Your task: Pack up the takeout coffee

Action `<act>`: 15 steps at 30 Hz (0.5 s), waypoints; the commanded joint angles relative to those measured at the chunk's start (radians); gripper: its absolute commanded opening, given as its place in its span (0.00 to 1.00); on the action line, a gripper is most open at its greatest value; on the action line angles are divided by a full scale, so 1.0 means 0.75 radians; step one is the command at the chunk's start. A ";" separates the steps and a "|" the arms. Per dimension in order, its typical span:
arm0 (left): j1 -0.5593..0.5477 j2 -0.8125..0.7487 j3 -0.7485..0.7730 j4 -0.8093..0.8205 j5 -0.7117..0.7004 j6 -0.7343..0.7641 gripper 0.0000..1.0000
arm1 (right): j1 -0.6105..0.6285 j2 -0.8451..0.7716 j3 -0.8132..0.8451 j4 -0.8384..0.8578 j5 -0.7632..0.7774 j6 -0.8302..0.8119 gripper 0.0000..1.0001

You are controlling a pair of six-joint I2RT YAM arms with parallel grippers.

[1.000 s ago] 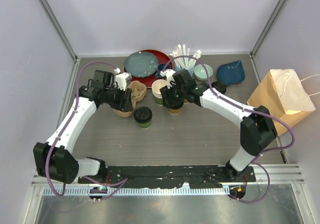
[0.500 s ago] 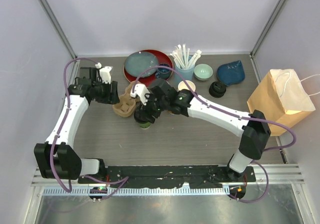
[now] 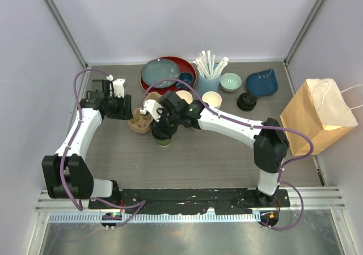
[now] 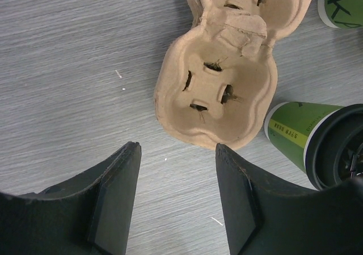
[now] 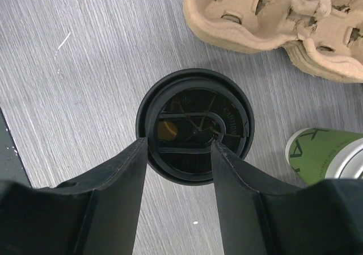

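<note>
Low at the right of the left wrist view, the green cup [image 4: 292,131] stands on the gray table [image 4: 68,67], just beside the cardboard carrier [image 4: 218,93]. Straight above its black lid [image 5: 194,124], the right gripper [image 5: 178,143] hovers with jaws parted, grasping nothing. At the bottom of its own view, the left gripper [image 4: 177,147] is released too, near the carrier's lower edge but apart from it.

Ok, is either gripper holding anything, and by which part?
Left gripper holds nothing. Right gripper hovers above the lid of the green cup; it holds nothing.
</note>
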 commanded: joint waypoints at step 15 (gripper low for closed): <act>0.008 -0.016 -0.015 0.069 0.062 0.030 0.59 | 0.011 0.098 0.132 -0.015 0.106 -0.005 0.37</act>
